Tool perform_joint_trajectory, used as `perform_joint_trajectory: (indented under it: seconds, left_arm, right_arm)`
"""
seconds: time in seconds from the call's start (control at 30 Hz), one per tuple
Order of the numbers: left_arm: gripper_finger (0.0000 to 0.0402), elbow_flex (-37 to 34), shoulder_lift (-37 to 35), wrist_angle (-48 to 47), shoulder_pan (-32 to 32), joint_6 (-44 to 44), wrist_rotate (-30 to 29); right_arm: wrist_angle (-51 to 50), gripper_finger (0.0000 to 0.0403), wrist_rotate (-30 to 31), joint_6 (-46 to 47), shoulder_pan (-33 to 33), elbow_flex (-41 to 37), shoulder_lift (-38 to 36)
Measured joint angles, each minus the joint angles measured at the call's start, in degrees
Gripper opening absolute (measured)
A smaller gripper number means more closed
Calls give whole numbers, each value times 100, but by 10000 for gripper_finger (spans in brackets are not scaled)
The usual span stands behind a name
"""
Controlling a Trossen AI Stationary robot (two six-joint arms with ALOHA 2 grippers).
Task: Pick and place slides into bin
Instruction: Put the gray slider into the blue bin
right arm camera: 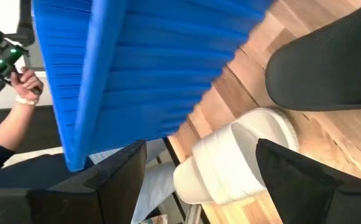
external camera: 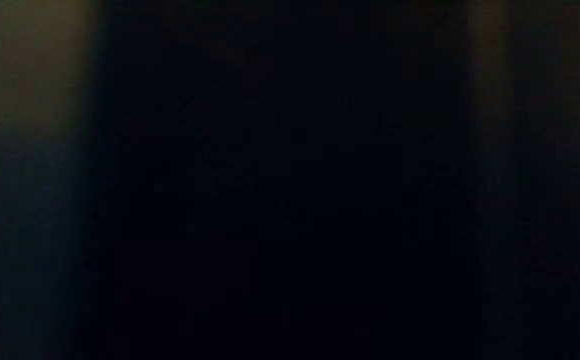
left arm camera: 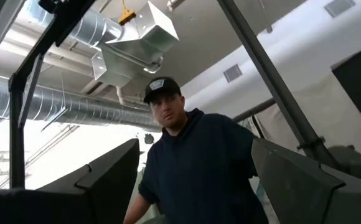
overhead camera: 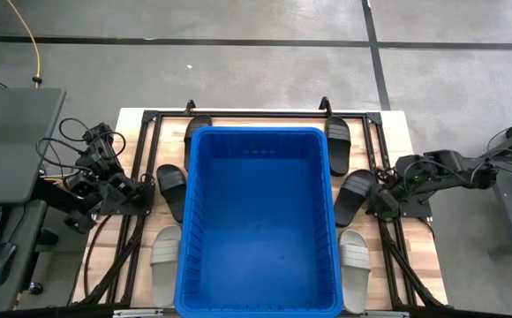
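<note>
The bin [overhead camera: 260, 221], a deep bright-blue tub, is seen standing in the middle of the wooden table [overhead camera: 415, 168], and nothing is seen inside it. Six slides are laid on the table around the bin, none of them in it. On the bin's left side a black slide [overhead camera: 197, 131] is placed by the far corner, partly hidden by the rim; a second black slide [overhead camera: 171, 186] is laid beside the bin's left wall, and a light grey slide [overhead camera: 165, 260] is found near the bin's near left corner. On the bin's right side a black slide [overhead camera: 337, 137] is set by the far corner, another black slide [overhead camera: 354, 194] is angled beside the right wall, and a light grey slide [overhead camera: 355, 258] is laid close to the near right corner.

The left gripper [overhead camera: 137, 196] is held left of the bin, high over the table's left edge and pointing upward, and its fingers [left arm camera: 99, 183] are spread apart and empty. The right gripper [overhead camera: 375, 199] is held right of the bin, just beside the angled black slide, with its fingers [right arm camera: 305, 180] likewise parted and nothing between them.

Beyond the bin, a person [left arm camera: 199, 168] in a dark hooded top and cap is seen in the left wrist view. Nothing can be made out in the low view.
</note>
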Motion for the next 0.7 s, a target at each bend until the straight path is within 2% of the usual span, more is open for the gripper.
perform_joint_trajectory:
  seconds: [0.37, 0.7]
  left_arm:
    - [298, 0, 5, -94, 0, 153, 0]
    - [298, 0, 5, -237, -1, 150, 2]
  right_arm:
    - [48, 291, 17, -34, 2, -5, 52]
    - [41, 291, -57, -133, 3, -5, 565]
